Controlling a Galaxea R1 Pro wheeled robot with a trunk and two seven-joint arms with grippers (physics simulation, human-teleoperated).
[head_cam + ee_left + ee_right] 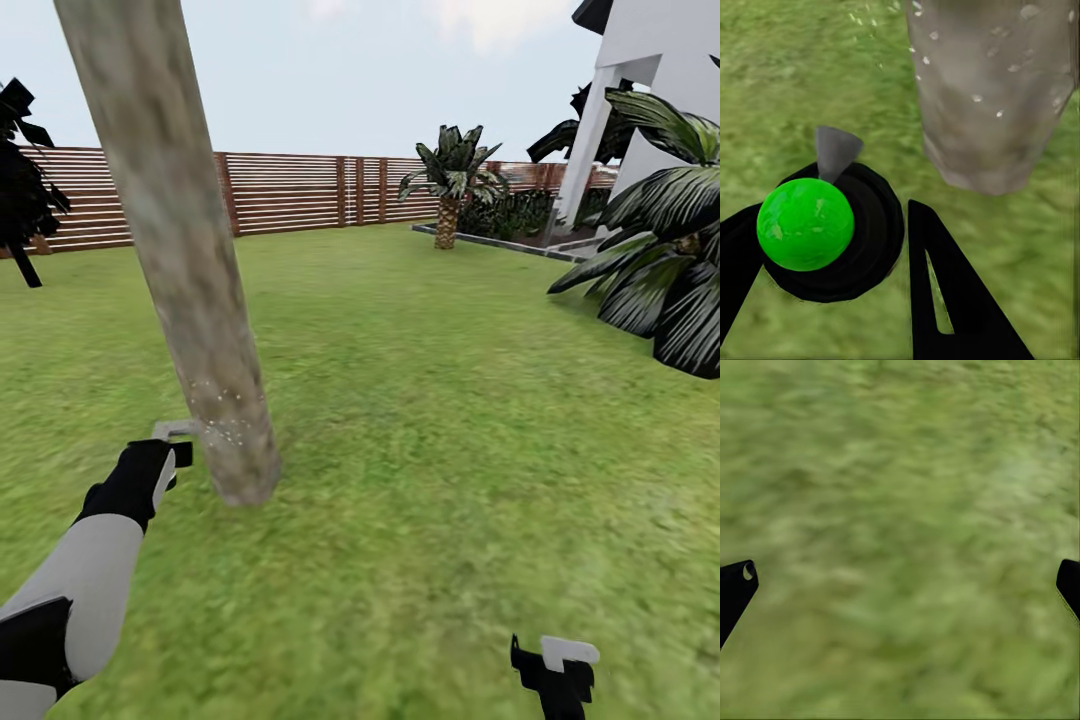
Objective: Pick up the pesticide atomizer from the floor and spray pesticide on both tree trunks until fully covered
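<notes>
The left claw point(832, 259) is clamped on the sprayer point(817, 225), nozzle aimed at the foot of the tree trunk point(190, 290) just beside it, where white droplets speckle the bark. The right claw point(900, 585) hangs wide and empty over the grass point(450, 420). Only the base looks sprayed; the upper trunk and a second tree seem left to do

Left gripper point(168, 462) sits low by the trunk point(190, 270), grey nozzle point(178, 429) poking out just above it toward the bark, white droplets point(225, 425) speckled right past it. Grass point(430, 420) all around.
</notes>
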